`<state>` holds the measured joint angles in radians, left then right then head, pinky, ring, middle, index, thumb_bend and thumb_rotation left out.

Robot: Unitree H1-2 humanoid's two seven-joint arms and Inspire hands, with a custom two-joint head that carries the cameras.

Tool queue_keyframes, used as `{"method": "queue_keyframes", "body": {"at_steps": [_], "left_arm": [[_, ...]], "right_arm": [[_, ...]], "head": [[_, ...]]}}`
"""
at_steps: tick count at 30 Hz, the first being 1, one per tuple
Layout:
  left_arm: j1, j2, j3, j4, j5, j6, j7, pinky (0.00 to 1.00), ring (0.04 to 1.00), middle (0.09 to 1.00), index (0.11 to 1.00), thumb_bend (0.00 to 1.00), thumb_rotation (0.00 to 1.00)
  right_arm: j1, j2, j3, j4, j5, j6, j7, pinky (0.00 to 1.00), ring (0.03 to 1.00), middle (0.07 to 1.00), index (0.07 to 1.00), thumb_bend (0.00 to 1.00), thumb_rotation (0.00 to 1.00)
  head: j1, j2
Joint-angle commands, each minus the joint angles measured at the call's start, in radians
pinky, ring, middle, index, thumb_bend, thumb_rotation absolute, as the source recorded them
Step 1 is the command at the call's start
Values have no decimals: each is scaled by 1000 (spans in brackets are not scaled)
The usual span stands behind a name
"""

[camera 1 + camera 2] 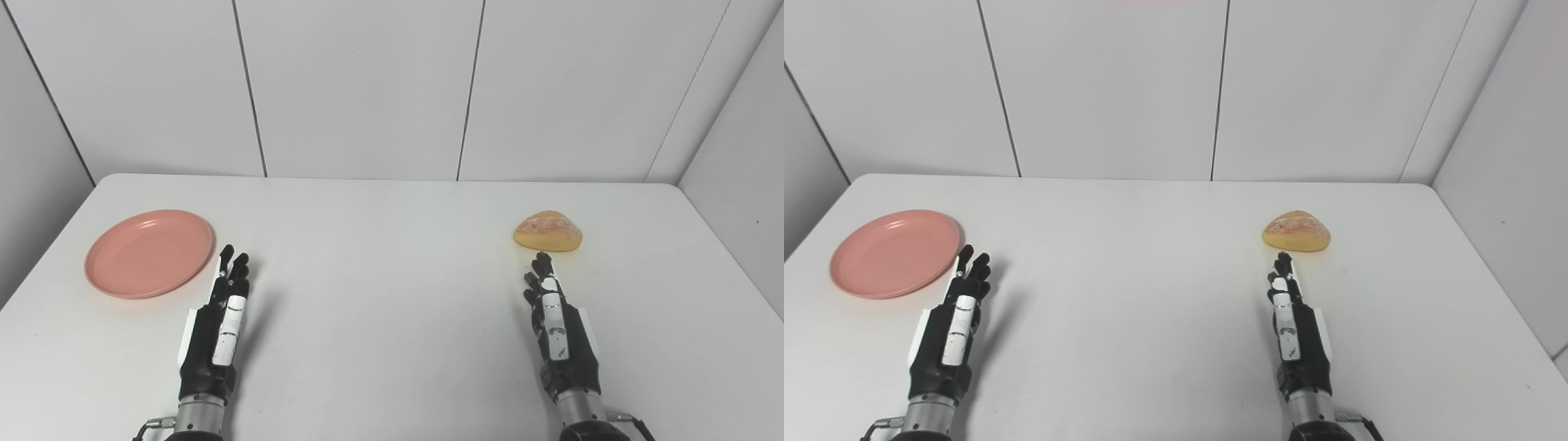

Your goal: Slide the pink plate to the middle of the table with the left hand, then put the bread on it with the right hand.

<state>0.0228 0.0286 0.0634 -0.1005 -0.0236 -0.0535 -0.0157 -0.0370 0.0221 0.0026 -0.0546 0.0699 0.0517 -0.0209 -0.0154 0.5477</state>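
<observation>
A pink plate (149, 252) lies flat on the left side of the white table (380, 294). A golden bread roll (547, 231) sits on the right side. My left hand (220, 318) is stretched out flat and open just right of the plate's near edge, its fingertips close to the rim without touching it. On the other side my right hand (554, 324) is open as well, fingers straight, with its tips a short way in front of the bread. Neither hand holds anything.
White wall panels (367, 86) rise behind the table's far edge, and grey side walls close in on the left and right. The table's rounded far corners show in both views.
</observation>
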Motion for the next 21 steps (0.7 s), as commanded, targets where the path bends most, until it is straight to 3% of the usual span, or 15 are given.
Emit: {"method": "queue_keyframes", "body": {"at_steps": [1, 8, 14, 21], "left_arm": [[-26, -4, -10, 5, -6, -44, -3, 1000, 995, 968, 1000, 745, 920], [-26, -27, -33, 69, 34, -107, 17, 1000, 999, 964, 1000, 734, 911], [-20, -54, -56, 89, 95, -130, 51, 1000, 983, 952, 1000, 666, 942], [-34, -70, -70, 126, 149, -158, 77, 980, 964, 940, 1000, 625, 946]], "right_arm": [[-31, -9, -7, 10, 6, -55, 14, 1000, 979, 992, 986, 828, 969], [-32, -34, -23, 78, 34, -108, 44, 1000, 984, 998, 984, 831, 970], [-27, -57, -43, 105, 78, -131, 77, 1000, 1000, 1000, 997, 786, 970], [-35, -80, -60, 134, 102, -144, 101, 1000, 998, 1000, 1000, 804, 966]], "head": [[12, -17], [98, -100], [152, -114], [202, -125]]}}
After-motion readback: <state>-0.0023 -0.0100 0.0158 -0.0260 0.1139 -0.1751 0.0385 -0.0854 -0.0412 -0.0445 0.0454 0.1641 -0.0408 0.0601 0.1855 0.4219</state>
